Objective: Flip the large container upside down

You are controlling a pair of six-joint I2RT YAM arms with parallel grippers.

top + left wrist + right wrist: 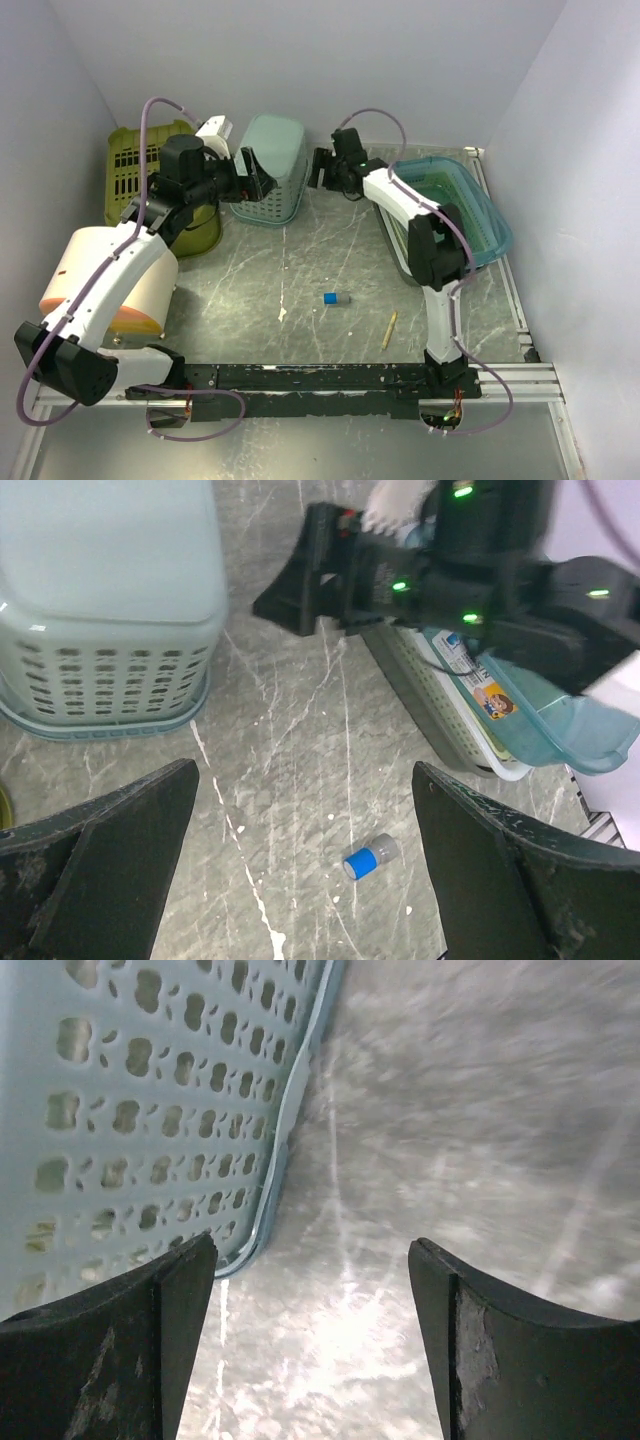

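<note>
Basket (272,160), pale blue, rests rim-down at the back of the counter (300,280). Our left hand (305,780) and right hand (312,1260) flank it, both wide open, holding nothing. We judge the flip done; we should draw the 2 hands straight back without nudging it.

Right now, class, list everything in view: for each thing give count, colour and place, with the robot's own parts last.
perforated basket: one, pale blue-green, back centre, upside down
slatted crate: one, olive green, back left
clear tub: one, teal, right side
perforated tray: one, off-white, under the tub
drum: one, white and orange, left edge
vial: one, blue cap, table centre
stick: one, yellowish, near right
table: one, grey marbled
left gripper: one, black, open, left of basket
right gripper: one, black, open, right of basket
</note>
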